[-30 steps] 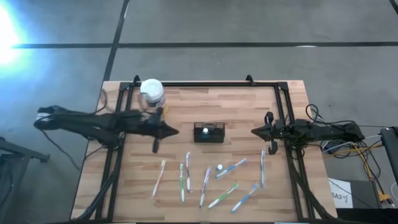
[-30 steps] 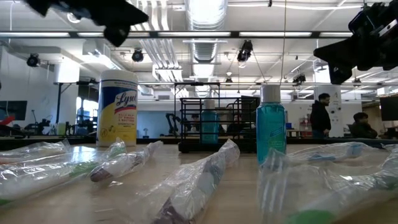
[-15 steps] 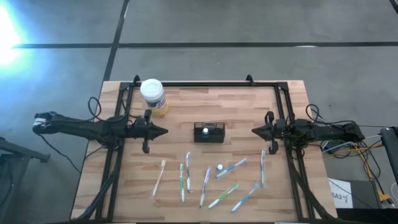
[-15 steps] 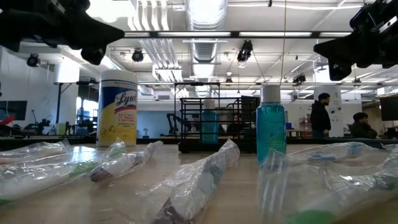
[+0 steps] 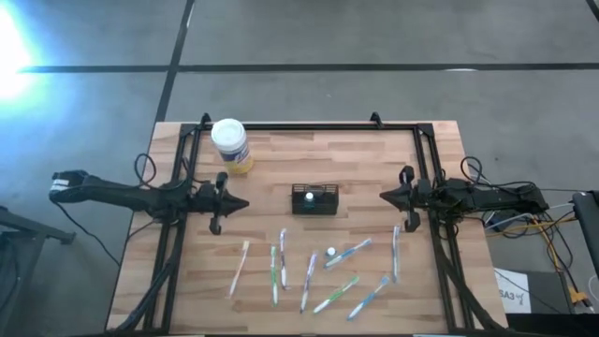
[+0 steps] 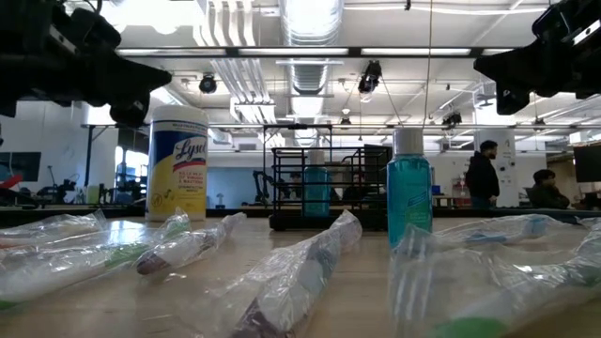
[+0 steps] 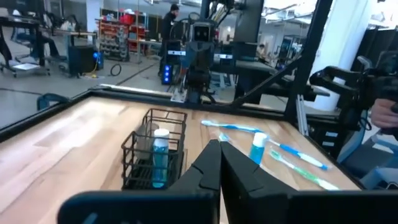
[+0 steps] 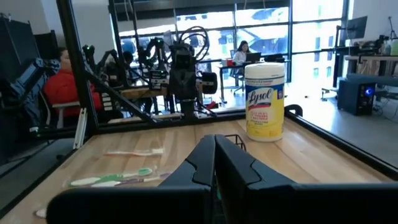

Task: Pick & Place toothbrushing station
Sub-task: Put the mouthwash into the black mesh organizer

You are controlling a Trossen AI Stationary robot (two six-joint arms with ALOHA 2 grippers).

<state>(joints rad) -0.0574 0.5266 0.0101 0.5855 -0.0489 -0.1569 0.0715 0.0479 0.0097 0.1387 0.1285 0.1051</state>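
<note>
Left gripper [image 5: 242, 203] is hovering over the table's left side, fingers [image 7: 214, 163] pressed together, gripping nothing, tip pointing toward the centre. Behind it, near the far edge, a white-lidded wipes canister [image 5: 230, 142] with a yellow label is standing upright. The wooden table [image 5: 281, 154] is carrying a black frame along its edges.

At centre, the toothbrushing station [image 5: 314, 199], a small black wire box, is sitting upright on the wood, between the two grippers and apart from both. A small blue bottle [image 7: 160, 157] is standing inside it.

In front of the station, wrapped toothbrushes [image 5: 348, 252] are lying scattered in a loose row; a second small white-capped bottle [image 5: 330, 253] is standing among them.

Right gripper [image 5: 384, 197] is waiting over the right side, fingers [image 8: 214, 160] closed together, empty, pointing inward.
</note>
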